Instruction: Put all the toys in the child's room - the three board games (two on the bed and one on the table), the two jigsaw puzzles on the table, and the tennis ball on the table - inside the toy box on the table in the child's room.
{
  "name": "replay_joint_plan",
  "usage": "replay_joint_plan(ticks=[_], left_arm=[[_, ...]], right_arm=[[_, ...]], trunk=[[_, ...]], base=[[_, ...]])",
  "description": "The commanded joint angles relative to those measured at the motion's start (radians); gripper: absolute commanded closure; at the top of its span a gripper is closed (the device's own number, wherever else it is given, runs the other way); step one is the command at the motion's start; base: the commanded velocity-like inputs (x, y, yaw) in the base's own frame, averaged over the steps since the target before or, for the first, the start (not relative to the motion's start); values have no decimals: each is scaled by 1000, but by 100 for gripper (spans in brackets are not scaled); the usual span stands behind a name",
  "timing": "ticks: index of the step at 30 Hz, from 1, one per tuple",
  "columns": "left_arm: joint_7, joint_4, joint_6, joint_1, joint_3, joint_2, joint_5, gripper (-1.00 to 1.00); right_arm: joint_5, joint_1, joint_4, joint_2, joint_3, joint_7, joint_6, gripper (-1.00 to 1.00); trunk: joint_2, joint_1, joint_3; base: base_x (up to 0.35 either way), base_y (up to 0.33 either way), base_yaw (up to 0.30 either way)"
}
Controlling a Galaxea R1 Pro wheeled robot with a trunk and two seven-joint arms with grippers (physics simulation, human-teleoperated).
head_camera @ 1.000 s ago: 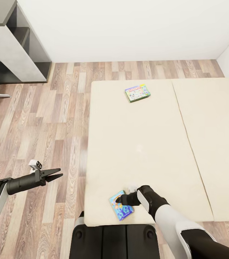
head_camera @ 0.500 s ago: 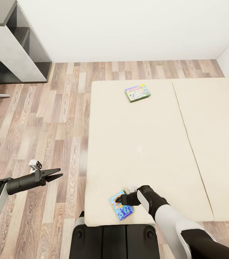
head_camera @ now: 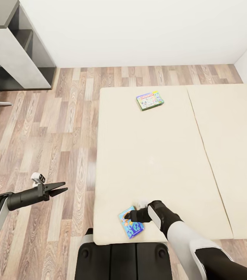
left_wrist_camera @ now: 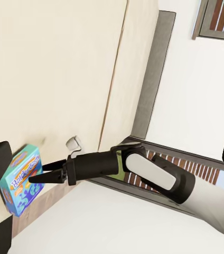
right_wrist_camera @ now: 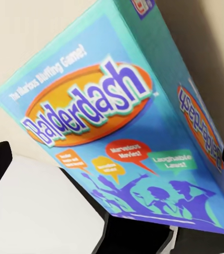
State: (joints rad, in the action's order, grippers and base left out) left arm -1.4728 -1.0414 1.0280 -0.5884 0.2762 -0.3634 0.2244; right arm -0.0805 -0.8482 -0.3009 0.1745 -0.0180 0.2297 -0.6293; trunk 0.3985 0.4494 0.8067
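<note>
The blue board game (head_camera: 131, 222), titled "Balderdash" on its lid in the right wrist view (right_wrist_camera: 117, 132), is at the near left corner of the bed (head_camera: 154, 163), close to the mattress edge. The right gripper (head_camera: 129, 214) is reaching over the box's upper edge, its dark fingers at the box; whether they are clamping it or only resting there, I cannot tell. From the left wrist camera, the same box (left_wrist_camera: 21, 180) is showing beside the right gripper's (left_wrist_camera: 38, 177) pointed fingers.

A 2nd board game (head_camera: 150, 100), green-bordered, is sitting well apart near the far edge of the same cream mattress section.

The left gripper (head_camera: 61, 187) is hanging over the wood-plank floor (head_camera: 42, 128), well left of the bed, with its 2 fingers slightly parted and nothing between them.

A grey cabinet (head_camera: 14, 50) is standing against the white wall (head_camera: 139, 31) at the far left.
</note>
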Motion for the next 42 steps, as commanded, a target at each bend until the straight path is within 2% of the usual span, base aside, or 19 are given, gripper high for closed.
replay_joint_plan(ticks=[1,42], left_arm=[[-3,0,11,0,0,-1,1,-100],[-3,0,10,1,0,0,1,-100]], right_arm=[[-8,0,-1,0,-2,-3,-6,-100],[-8,0,-1,0,-2,-3,-7,-100]], trunk=[[1,1,1],[1,1,1]], base=[[0,38,0],[0,36,0]])
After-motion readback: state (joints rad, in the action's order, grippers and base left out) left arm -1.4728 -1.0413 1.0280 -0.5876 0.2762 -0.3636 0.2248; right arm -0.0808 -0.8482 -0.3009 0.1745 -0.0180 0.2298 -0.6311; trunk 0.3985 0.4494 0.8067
